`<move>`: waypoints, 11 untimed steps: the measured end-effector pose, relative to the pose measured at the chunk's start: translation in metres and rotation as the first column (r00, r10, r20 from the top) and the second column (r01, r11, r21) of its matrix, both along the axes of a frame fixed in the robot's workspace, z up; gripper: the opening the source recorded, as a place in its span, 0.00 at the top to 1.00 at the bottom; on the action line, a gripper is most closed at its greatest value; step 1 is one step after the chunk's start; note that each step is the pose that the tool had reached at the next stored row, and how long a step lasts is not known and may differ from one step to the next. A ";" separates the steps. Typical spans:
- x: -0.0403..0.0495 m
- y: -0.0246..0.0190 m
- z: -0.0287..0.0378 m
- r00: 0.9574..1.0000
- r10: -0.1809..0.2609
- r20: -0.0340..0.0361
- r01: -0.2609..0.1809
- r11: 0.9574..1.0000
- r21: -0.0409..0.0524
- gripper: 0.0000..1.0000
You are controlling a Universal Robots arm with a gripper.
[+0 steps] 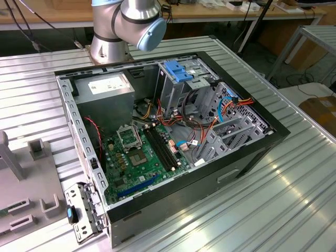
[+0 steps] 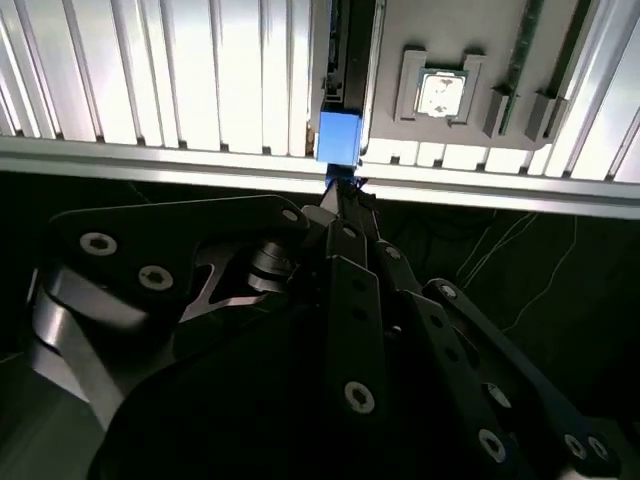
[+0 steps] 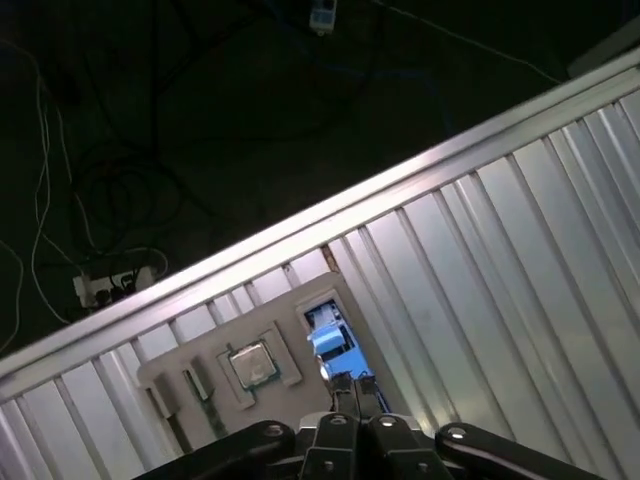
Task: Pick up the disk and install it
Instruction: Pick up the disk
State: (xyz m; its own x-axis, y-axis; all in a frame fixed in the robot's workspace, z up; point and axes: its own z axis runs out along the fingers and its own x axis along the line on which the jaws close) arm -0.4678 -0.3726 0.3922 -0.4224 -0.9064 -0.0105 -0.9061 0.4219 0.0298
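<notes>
In both wrist views the disk (image 2: 338, 137) (image 3: 328, 342) stands on edge in a slot of a grey holder tray (image 2: 480, 30) (image 3: 290, 350). Its bright blue bracket end faces the camera, with the thin dark body behind it. My gripper (image 2: 345, 188) (image 3: 352, 385) hangs well above the disk, in line with the blue end, shut with nothing between its fingers. In the exterior view the open computer case (image 1: 252, 157) lies on the metal table, with a drive cage and a blue latch (image 1: 184, 71) at its far side.
A processor chip (image 2: 440, 92) (image 3: 250, 365) sits in the same tray beside the disk. The ribbed table's edge (image 2: 200, 165) runs close by; beyond it is dark floor with cables and a power strip (image 3: 110, 285). The arm's base (image 1: 113, 42) stands behind the case.
</notes>
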 end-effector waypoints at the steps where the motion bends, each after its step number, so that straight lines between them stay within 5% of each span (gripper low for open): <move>1: 0.0000 0.0000 0.0000 1.000 0.018 0.000 -0.018 1.000 -0.002 0.89; 4: 0.0000 0.0000 -0.0003 0.995 0.095 0.000 -0.095 0.995 -0.011 0.89; 7: 0.0000 0.0001 -0.0012 0.973 0.230 -0.001 -0.230 0.973 -0.019 0.89; 10: 0.0000 0.0003 -0.0023 0.968 0.249 0.020 -0.248 0.968 -0.033 0.89; 11: 0.0001 0.0002 -0.0038 0.958 0.284 0.024 -0.283 0.958 -0.036 0.89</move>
